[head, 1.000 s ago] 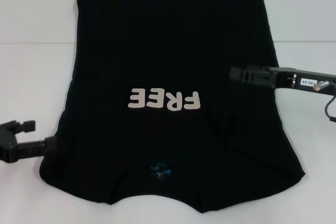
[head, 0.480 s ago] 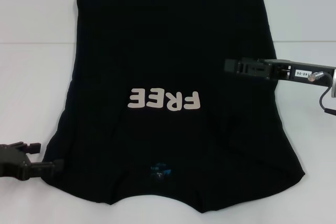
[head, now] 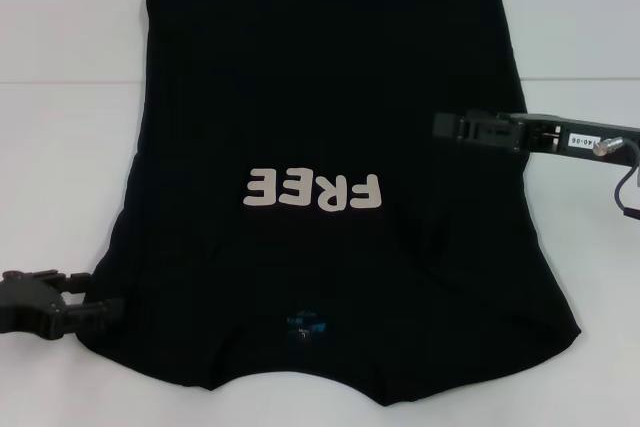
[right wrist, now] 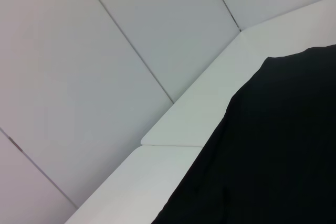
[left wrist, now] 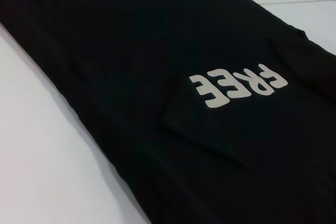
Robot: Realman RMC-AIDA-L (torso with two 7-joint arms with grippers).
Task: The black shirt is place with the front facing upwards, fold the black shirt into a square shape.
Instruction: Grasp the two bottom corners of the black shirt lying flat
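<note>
The black shirt [head: 330,97] lies spread flat on the white table [head: 60,167], front up, with both sides already folded inward so it forms a long panel, narrower at the far end and wider toward the robot; the pale "FREE" lettering [head: 314,190] sits about midway along it, and the small bluish neck label [head: 303,325] shows near the close edge by the collar; in the left wrist view the shirt [left wrist: 131,51] fills most of the picture, the lettering [left wrist: 239,85] crossing a folded-over flap; in the right wrist view only a dark edge of the shirt [right wrist: 273,150] lies against the table [right wrist: 199,114]; the left gripper [head: 98,312] is low at the shirt's near left corner, its tips at the fabric's edge, and it has hold of nothing; the right gripper [head: 442,126] hangs over the shirt's right side, level with a spot just beyond the lettering, and how far it is open cannot be told.
</note>
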